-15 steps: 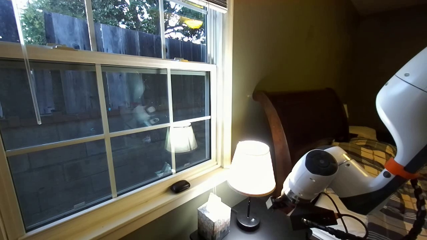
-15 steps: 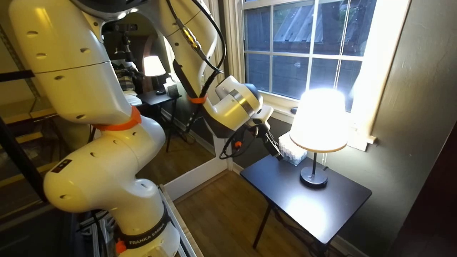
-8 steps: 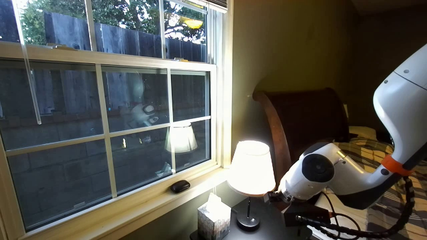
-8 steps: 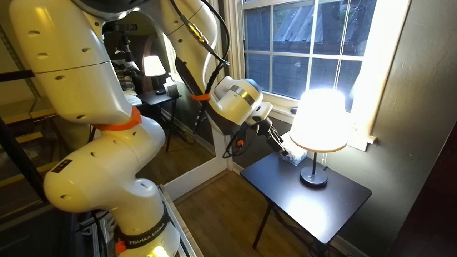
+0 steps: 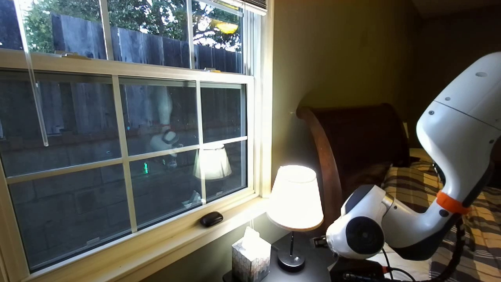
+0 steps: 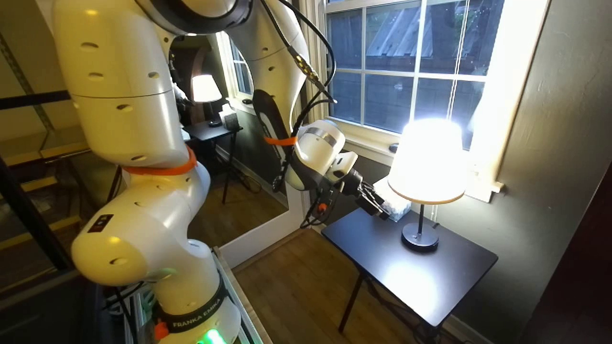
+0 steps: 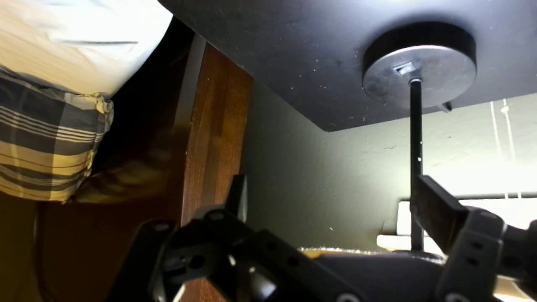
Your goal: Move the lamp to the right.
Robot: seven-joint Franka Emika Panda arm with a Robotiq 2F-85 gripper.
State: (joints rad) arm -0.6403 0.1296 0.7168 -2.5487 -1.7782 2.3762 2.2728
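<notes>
The lit lamp stands upright on the dark table. Its glowing white shade (image 5: pixel 295 197) and round dark base (image 5: pixel 291 263) show in an exterior view; the lamp (image 6: pixel 420 236) also shows in an exterior view beyond my gripper. In the wrist view the lamp's base (image 7: pixel 419 71) is at the upper right, with its thin stem (image 7: pixel 415 138) running down; most of the shade is hidden behind my fingers. My gripper (image 7: pixel 333 199) is open and empty. Its right finger overlaps the stem in the wrist view; I cannot tell whether they touch. The gripper (image 6: pixel 384 213) is beside the lamp, below shade height.
A patterned tissue box (image 5: pixel 251 254) stands beside the lamp, near the wall. The small black table (image 6: pixel 363 243) has its edge near my gripper. A black mouse (image 5: pixel 211 218) lies on the window sill. A bed with a wooden headboard (image 5: pixel 360 141) is behind the arm.
My wrist has lowered and tilted so the gripper points more level toward the lamp; the fingers moved slightly closer to it. The upper arm shifted too. The lamp and tissue box have not moved.
</notes>
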